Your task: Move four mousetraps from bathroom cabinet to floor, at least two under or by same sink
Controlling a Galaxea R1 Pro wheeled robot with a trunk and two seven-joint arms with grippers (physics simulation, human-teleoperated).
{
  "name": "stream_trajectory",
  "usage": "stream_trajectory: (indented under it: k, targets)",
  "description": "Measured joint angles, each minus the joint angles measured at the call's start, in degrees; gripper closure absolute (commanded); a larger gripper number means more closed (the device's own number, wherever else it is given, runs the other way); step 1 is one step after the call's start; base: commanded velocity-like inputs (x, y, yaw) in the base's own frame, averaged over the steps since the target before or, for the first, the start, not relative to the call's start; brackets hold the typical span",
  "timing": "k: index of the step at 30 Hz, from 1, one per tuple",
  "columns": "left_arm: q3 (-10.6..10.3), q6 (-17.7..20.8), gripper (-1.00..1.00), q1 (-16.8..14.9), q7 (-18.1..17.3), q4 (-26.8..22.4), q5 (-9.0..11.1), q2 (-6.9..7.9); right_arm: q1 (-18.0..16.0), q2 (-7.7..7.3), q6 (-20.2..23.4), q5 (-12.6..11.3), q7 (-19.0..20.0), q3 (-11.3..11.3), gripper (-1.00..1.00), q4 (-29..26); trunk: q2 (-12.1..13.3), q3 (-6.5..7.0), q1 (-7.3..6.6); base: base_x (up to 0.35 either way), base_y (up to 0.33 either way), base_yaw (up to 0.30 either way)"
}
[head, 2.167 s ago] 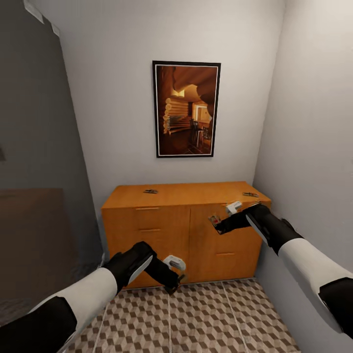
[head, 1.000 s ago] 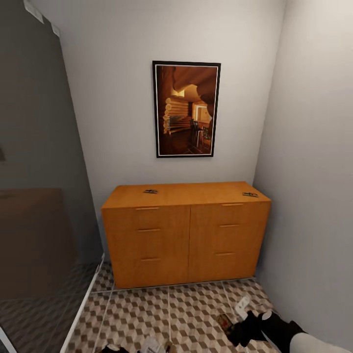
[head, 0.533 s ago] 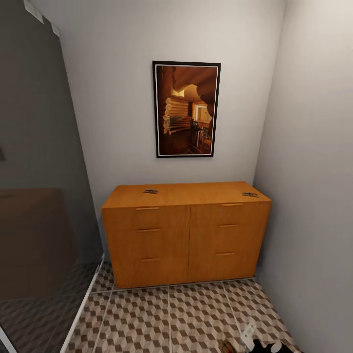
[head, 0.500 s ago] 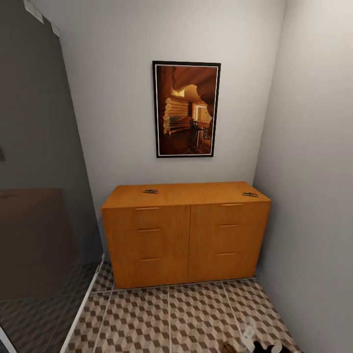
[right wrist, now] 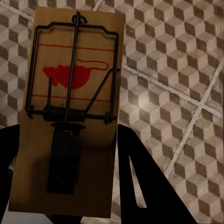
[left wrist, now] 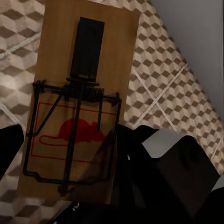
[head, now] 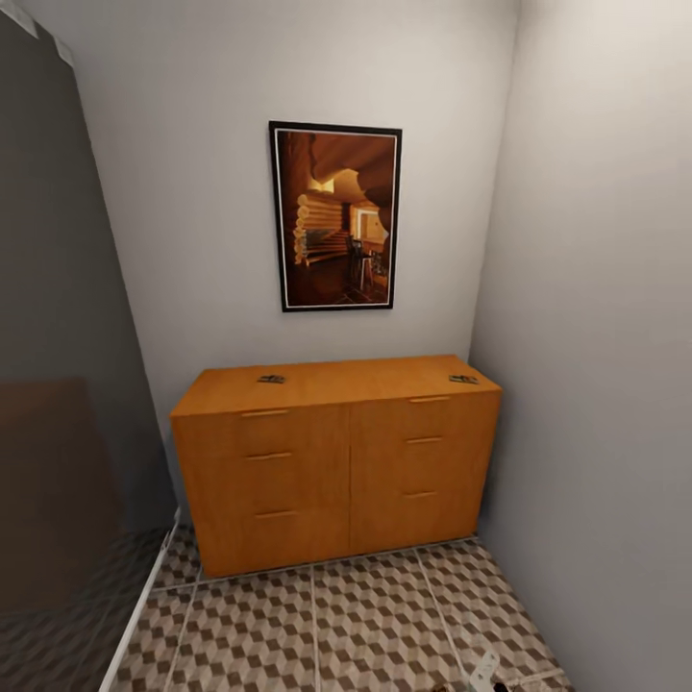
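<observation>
So each arm has a mousetrap. In the left wrist view a mousetrap (left wrist: pixel 77 105) (wooden slab, black wire spring, red mouse print) sits pinched between the left gripper's (left wrist: pixel 65 163) dark fingers (left wrist: pixel 9 149), held above the bathroom floor (left wrist: pixel 172 70) with its cube-pattern tiles. Same deal on the other side: the right gripper (right wrist: pixel 70 158) has its fingers (right wrist: pixel 137 186) closed against the edges of a second mousetrap (right wrist: pixel 70 107), floor tiles underneath.

From the head view, the cabinet (head: pixel 336 461) stands against the back wall under a framed picture (head: pixel 335 216), drawers shut. Two more mousetraps are on its flat top: one (head: pixel 271 379) toward the left, one (head: pixel 463 379) by the right end, close to the side wall. A pale bit of the right arm (head: pixel 483 671) pokes in at the bottom edge, over the tiles.
</observation>
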Motion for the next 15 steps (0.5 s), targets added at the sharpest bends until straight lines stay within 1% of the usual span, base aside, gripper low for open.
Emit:
stream_trajectory:
  k: [12, 15]
  targets:
    - [-0.01, 0.0, 1.0, 0.0, -0.17, 0.06, -0.07, 0.0, 0.02, -0.04, -0.02, -0.07, 0.0, -0.01, 1.0, 0.01, 0.0, 0.59, 0.0, 0.0, 0.0, -0.289]
    - [-0.07, 0.0, 1.0, 0.07, -0.17, 0.86, -0.09, 0.0, 0.13, -0.02, -0.02, -0.07, 0.0, 0.01, 1.0, 0.66, 0.0, 0.76, 0.0, 0.0, 0.0, -0.279]
